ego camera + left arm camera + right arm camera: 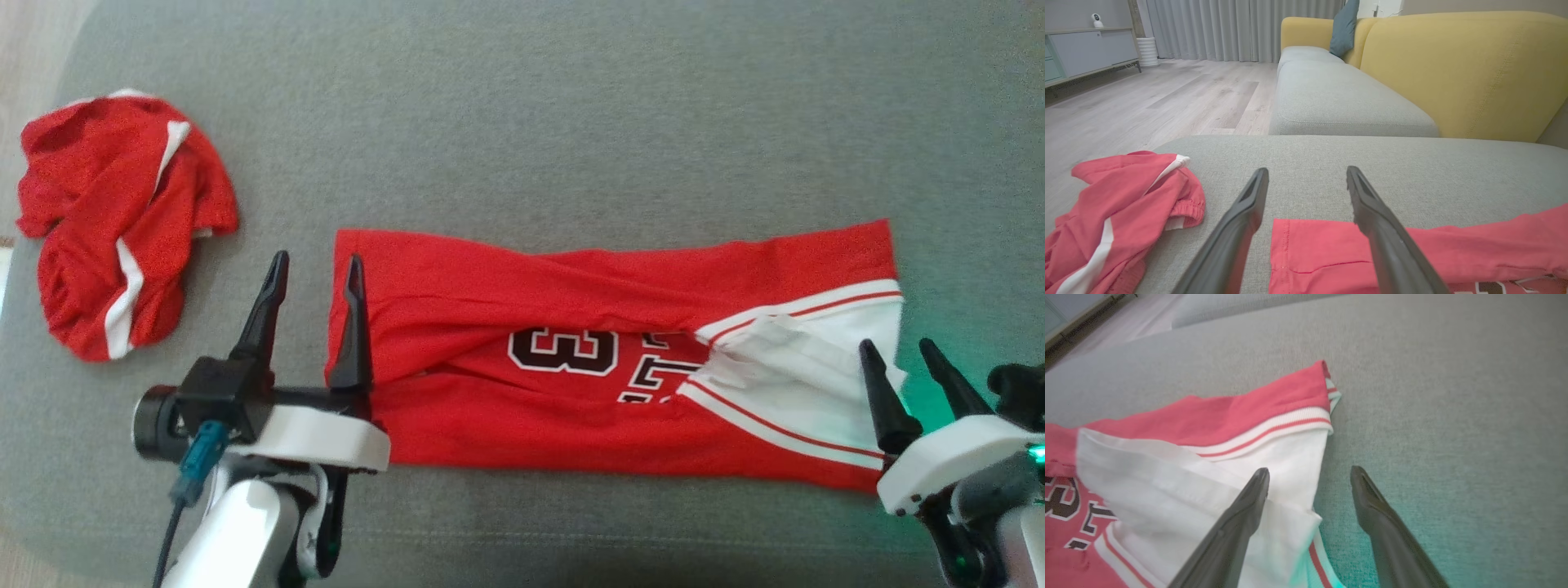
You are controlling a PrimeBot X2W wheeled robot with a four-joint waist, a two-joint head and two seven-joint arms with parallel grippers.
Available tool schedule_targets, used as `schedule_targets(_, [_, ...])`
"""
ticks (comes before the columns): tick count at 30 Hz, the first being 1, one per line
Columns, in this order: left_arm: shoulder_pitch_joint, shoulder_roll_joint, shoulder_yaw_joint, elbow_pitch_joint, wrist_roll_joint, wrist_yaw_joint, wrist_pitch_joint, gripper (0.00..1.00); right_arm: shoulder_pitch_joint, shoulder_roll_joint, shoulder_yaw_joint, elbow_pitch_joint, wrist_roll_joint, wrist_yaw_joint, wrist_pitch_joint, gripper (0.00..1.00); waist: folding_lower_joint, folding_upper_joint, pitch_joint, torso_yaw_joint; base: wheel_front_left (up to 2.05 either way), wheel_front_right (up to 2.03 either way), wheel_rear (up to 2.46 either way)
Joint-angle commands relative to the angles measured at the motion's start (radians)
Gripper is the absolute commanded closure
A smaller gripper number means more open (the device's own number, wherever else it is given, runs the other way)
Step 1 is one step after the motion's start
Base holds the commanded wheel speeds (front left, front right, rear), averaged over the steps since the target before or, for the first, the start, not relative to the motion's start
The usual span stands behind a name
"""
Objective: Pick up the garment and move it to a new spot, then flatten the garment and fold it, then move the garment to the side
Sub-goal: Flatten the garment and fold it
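The garment [490,286] is a red jersey with white trim and dark numerals, lying as a long folded strip across the grey cushion [571,122]. My left gripper [317,258] is open at its left end. One finger is over the red edge, the other over bare cushion, as the left wrist view also shows for the gripper [1307,169] and the garment [1323,253]. My right gripper [897,344] is open at the white right end. In the right wrist view this gripper [1310,469] has one finger over the white cloth of the garment [1241,416] and the other past its edge.
A second red piece of clothing with white stripes [122,220] lies crumpled at the cushion's far left [1118,204]. A yellow sofa back [1461,69] and more grey seat cushions stand beyond. Wooden floor [1147,102] lies past the cushion's left edge.
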Motion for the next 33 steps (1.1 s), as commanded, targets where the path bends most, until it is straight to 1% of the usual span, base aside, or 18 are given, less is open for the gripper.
schedule_targets(1, [-0.049, 0.002, 0.038, -0.032, 0.012, -0.004, -0.012, 0.00, -0.027, -0.032, 0.024, -0.005, 0.009, 0.004, 0.006, 0.00, -0.0002, -0.0001, 0.024, 0.024, 0.00, 0.00, 0.00])
schedule_targets(4, [-0.061, -0.014, 0.048, -0.035, 0.029, -0.012, -0.012, 0.00, -0.044, -0.037, 0.051, 0.036, 0.036, 0.004, 0.018, 0.00, -0.0002, -0.0001, 0.036, 0.039, 0.00, 0.00, 0.00])
schedule_targets(9, [-0.066, -0.038, 0.072, -0.056, 0.061, -0.034, -0.012, 0.00, -0.049, -0.039, 0.088, 0.085, 0.090, 0.004, 0.083, 0.00, -0.0002, -0.0001, 0.041, 0.053, 0.00, 0.00, 0.00])
schedule_targets(10, [-0.064, -0.042, 0.077, -0.058, 0.067, -0.039, -0.012, 0.00, -0.048, -0.039, 0.094, 0.086, 0.104, 0.004, 0.093, 0.15, -0.0002, -0.0001, 0.040, 0.054, 0.00, 0.00, 0.00])
schedule_targets(11, [-0.063, -0.047, 0.083, -0.060, 0.072, -0.044, -0.012, 0.00, -0.047, -0.042, 0.098, 0.087, 0.115, 0.004, 0.103, 0.56, -0.0002, -0.0001, 0.040, 0.056, 0.00, 0.00, 0.00])
schedule_targets(12, [-0.060, -0.050, 0.089, -0.061, 0.078, -0.049, -0.012, 0.00, -0.046, -0.045, 0.099, 0.085, 0.122, 0.004, 0.106, 1.00, -0.0002, -0.0001, 0.040, 0.057, 0.00, 0.00, 0.00])
schedule_targets(17, [-0.047, -0.064, 0.115, -0.063, 0.096, -0.066, -0.012, 0.00, -0.034, -0.059, 0.084, 0.061, 0.151, 0.004, 0.087, 1.00, -0.0002, -0.0001, 0.029, 0.057, 0.00, 0.00, 0.00])
schedule_targets(20, [-0.030, -0.071, 0.135, -0.064, 0.108, -0.075, -0.012, 0.00, -0.019, -0.072, 0.058, 0.036, 0.163, 0.004, 0.064, 1.00, -0.0002, -0.0001, 0.011, 0.048, 0.00, 0.00, 0.00])
schedule_targets(24, [-0.010, -0.079, 0.162, -0.061, 0.116, -0.089, -0.012, 0.00, -0.001, -0.102, 0.001, 0.020, 0.161, 0.004, 0.053, 1.00, -0.0002, -0.0001, -0.010, 0.032, 0.00, 0.00, 0.00])
schedule_targets(29, [0.002, -0.092, 0.176, -0.061, 0.133, -0.107, -0.012, 0.00, 0.013, -0.150, -0.079, 0.028, 0.152, 0.004, 0.051, 1.00, -0.0002, -0.0001, -0.030, 0.014, 0.00, 0.00, 0.00])
schedule_targets(33, [0.009, -0.099, 0.187, -0.052, 0.138, -0.122, -0.012, 0.00, 0.016, -0.175, -0.111, 0.036, 0.147, 0.004, 0.052, 1.00, -0.0002, -0.0001, -0.050, 0.001, 0.00, 0.00, 0.00])
